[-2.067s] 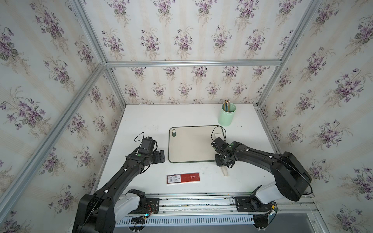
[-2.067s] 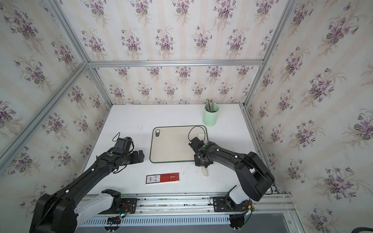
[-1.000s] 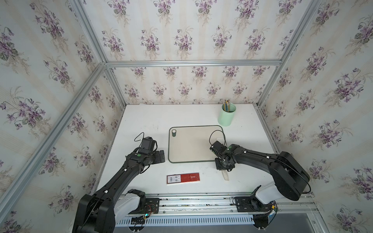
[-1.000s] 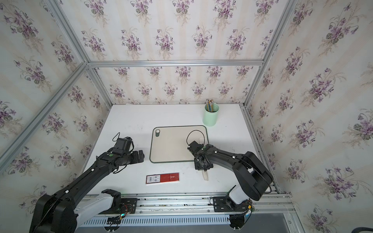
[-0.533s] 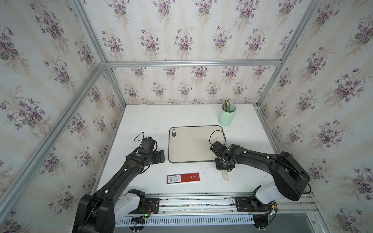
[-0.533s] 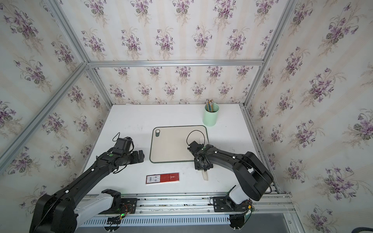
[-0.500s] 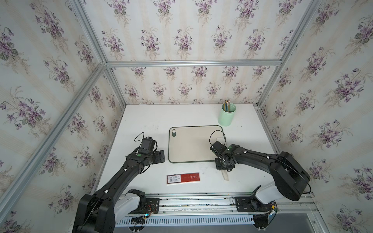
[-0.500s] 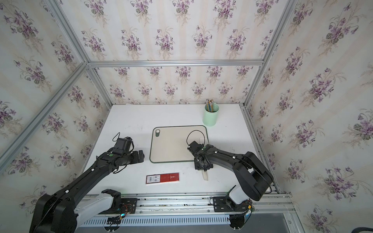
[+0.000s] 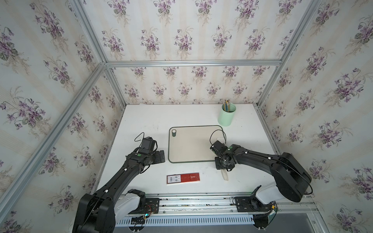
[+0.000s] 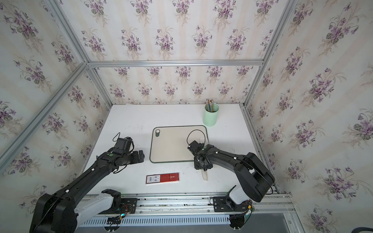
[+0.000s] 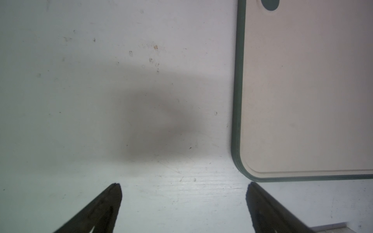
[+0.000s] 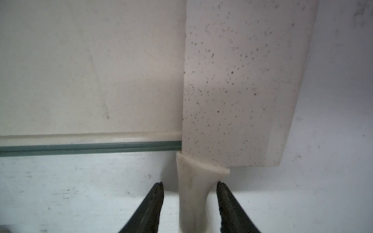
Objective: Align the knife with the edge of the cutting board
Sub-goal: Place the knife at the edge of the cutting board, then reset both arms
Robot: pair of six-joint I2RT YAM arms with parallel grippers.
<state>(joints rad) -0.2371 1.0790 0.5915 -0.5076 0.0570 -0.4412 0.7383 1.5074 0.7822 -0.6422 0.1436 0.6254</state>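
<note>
Red box (image 9: 183, 178) carries barcodes; its print is unreadable.

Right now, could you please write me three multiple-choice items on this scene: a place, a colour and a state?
1. Where is the red-and-white box relative to the cutting board? A) on it B) on the table, nearer the robot's base C) behind it
2. What colour is the board's rim? A) dark green-grey B) red C) yellow
3. How do the fingers of the right gripper stand at the knife? A) clamped on the handle B) open, either side of it C) far from it
B: both top views show it there; A: the left wrist view shows it; B: the right wrist view shows gaps beside the handle.
</note>
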